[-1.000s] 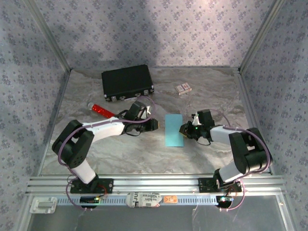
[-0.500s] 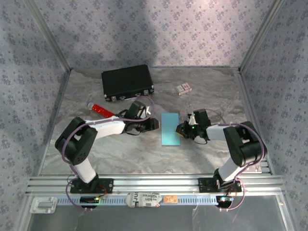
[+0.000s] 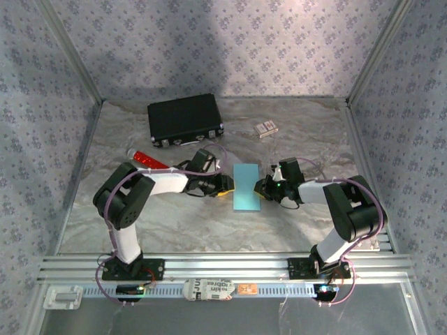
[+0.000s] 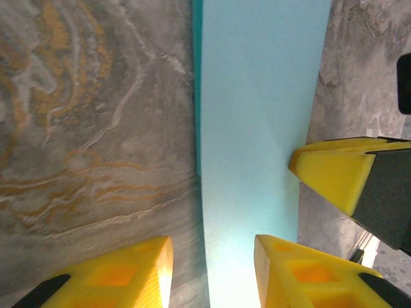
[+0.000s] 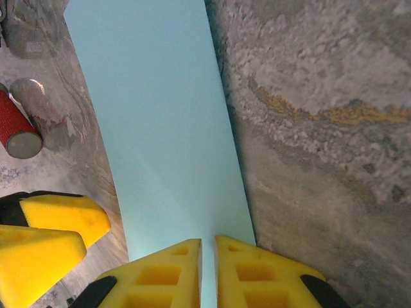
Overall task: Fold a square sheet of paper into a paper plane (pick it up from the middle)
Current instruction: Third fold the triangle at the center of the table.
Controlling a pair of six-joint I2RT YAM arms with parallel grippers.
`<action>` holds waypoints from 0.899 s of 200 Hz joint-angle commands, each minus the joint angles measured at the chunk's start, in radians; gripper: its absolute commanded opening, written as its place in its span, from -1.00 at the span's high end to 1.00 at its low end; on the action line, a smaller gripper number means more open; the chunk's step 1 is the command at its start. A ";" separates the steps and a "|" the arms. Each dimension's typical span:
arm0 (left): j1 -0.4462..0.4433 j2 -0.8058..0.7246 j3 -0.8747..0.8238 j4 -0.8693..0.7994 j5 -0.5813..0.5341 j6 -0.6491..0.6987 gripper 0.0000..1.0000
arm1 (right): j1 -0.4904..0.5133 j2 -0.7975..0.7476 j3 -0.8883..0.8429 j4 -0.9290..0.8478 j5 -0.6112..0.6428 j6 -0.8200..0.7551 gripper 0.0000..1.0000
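The right end effector [image 5: 200, 269] presses down near one edge of the folded cyan paper sheet [image 3: 247, 187] on the table [image 3: 300, 139], seemingly anchoring it while the spread left end effector [image 4: 212, 273] straddles the opposite edge.

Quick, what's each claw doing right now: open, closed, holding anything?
Left claw: open, straddling one edge of the blue paper, not gripping it.
Right claw: closed, pressing down near the opposite edge of the blue paper.

Open table [image 3: 209, 230] lies nearside of the square sheet of paper [image 3: 246, 187]; red tube [image 3: 147, 160], black case [image 3: 185, 120] far-left.
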 commanded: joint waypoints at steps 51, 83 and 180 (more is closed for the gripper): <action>-0.001 0.065 0.042 0.036 0.052 -0.047 0.30 | 0.006 0.014 -0.012 -0.031 0.032 0.004 0.72; -0.003 0.078 0.046 0.045 0.065 -0.054 0.32 | 0.003 0.011 -0.017 -0.032 0.032 0.003 0.72; -0.006 0.099 0.058 0.062 0.079 -0.064 0.43 | -0.002 0.005 -0.021 -0.030 0.033 0.000 0.72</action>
